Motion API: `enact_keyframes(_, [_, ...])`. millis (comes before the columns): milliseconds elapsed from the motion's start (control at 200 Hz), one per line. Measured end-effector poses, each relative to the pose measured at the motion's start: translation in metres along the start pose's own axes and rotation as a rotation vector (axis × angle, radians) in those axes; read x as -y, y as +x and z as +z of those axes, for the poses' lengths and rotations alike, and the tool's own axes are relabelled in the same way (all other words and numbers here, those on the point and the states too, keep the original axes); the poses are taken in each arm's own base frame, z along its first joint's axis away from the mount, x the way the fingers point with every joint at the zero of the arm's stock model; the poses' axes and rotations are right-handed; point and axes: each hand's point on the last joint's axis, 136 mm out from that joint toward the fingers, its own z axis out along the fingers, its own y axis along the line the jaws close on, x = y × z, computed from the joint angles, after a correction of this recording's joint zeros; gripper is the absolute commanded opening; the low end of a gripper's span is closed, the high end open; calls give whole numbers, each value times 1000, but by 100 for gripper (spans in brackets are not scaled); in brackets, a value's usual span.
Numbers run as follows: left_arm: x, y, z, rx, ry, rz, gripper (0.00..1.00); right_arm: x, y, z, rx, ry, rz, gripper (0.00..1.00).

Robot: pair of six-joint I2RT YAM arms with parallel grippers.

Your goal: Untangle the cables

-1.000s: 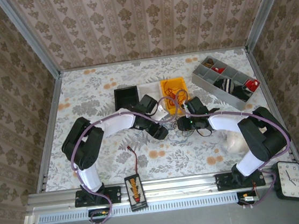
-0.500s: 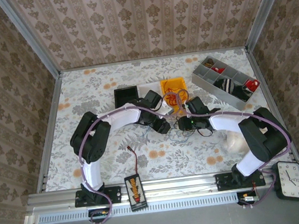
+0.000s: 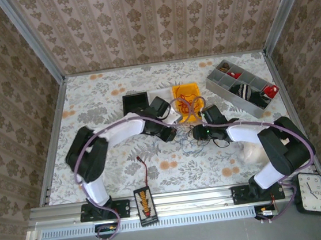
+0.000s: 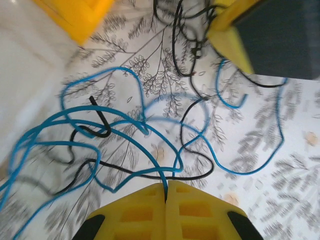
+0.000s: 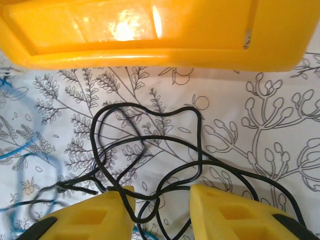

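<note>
The cables [image 3: 187,143] lie in a loose tangle on the floral table between my two grippers. My left gripper [image 3: 172,135] is shut on a blue cable [image 4: 100,122], pinched at its yellow tips [image 4: 166,186]. A black cable [image 4: 130,171] runs under the blue loops. My right gripper [image 3: 195,132] stands open [image 5: 161,192], with loops of black cable [image 5: 199,135] lying between and across its fingers. A red cable [image 3: 186,101] curls over the orange bin [image 3: 175,89].
The orange bin [image 5: 150,55] sits just beyond the right gripper. A black box [image 3: 135,104] is behind the left gripper, a grey compartment tray [image 3: 243,84] at the back right. A connector box [image 3: 144,204] and a clock [image 3: 311,192] sit at the near edge.
The left gripper has closed on the blue cable and its arm has shifted slightly back. The right gripper has stayed where it was.
</note>
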Motion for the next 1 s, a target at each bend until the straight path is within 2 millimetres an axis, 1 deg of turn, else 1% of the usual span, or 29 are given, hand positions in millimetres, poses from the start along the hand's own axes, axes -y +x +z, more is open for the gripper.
enact_keyframes(20, [2,-4,-10,24,-4,4,0,0,0,0,3,0,5,36])
enact_keyframes(85, [1,-24,-58,155,-20,-2,0,3,-2,0,13,2,21,35])
enact_keyframes(100, [-1,-31,-73,200,-26,-6,0,4,-2,0,15,3,24,35])
enact_keyframes(110, [-2,-33,-79,217,-29,-8,0,4,-3,0,17,3,28,35])
enact_keyframes(140, [-7,-42,-107,295,-39,-27,0,6,-4,0,23,5,37,35])
enact_keyframes(150, [-9,-44,-113,310,-41,-32,0,7,-4,0,24,6,40,35])
enact_keyframes(165, [-14,-48,-129,354,-53,-44,0,8,-5,0,26,7,44,35])
enact_keyframes(240, [-35,-57,-185,506,-100,-97,0,9,-6,0,32,9,59,35])
enact_keyframes(260, [-39,-57,-195,532,-110,-109,0,10,-7,0,32,9,60,35])
enact_keyframes(275, [-43,-58,-206,560,-123,-118,0,10,-7,0,33,9,62,35])
enact_keyframes(305, [-48,-58,-220,592,-141,-129,0,10,-7,0,33,11,64,35])
enact_keyframes(335, [-51,-57,-230,616,-156,-136,0,10,-7,0,33,12,65,35])
enact_keyframes(380, [-52,-56,-241,640,-172,-139,0,10,-7,0,34,13,68,35])
enact_keyframes(480, [-56,-54,-255,667,-218,-145,0,11,-7,0,35,16,76,35])
enact_keyframes(560, [-65,-50,-265,682,-286,-155,0,11,-7,0,36,17,80,35])
enact_keyframes(630, [-73,-47,-280,711,-373,-161,0,11,-7,0,37,18,82,35])
enact_keyframes(695, [-80,-45,-301,755,-472,-166,0,11,-7,0,37,18,83,35])
enact_keyframes(765, [-83,-43,-331,827,-585,-165,0,12,-7,0,38,19,83,35])
enact_keyframes(880, [-82,-37,-378,944,-741,-168,0,12,-8,0,42,24,83,35])
enact_keyframes(1000, [-82,-29,-419,1040,-888,-185,0,13,-9,0,45,28,84,35])
